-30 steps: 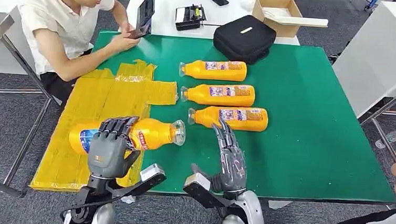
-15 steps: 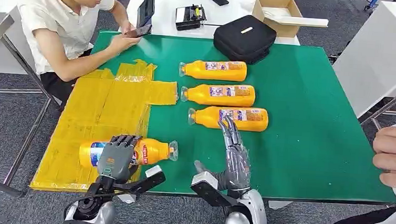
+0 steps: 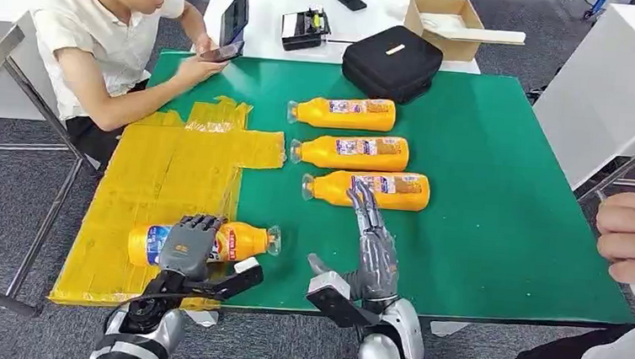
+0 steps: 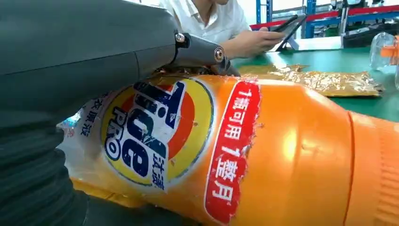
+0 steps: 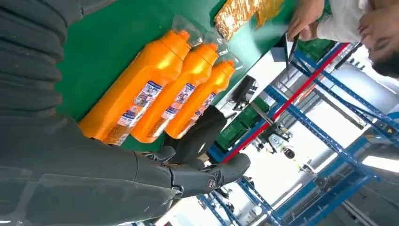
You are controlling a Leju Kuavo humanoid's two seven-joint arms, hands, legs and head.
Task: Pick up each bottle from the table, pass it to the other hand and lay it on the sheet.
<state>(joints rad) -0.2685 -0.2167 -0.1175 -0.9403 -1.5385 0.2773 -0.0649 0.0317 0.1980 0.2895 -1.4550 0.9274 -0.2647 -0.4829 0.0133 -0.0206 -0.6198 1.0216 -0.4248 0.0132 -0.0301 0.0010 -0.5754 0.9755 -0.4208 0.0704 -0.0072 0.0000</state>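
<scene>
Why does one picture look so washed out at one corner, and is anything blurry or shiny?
Right wrist view: the background behind the three bottles is overexposed, bright light bleaching the racks. Left wrist view: the just-released bottle is very close, with a small glare spot on its orange side; the person behind is slightly soft. Head view: even light, sharp, faint shadows under the right hand.

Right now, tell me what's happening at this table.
The left hand has just released an orange bottle lying on the yellow sheet. The right hand is empty, fingers spread, near the closest of three bottles lying on the green table. A seated person is using a phone.
</scene>
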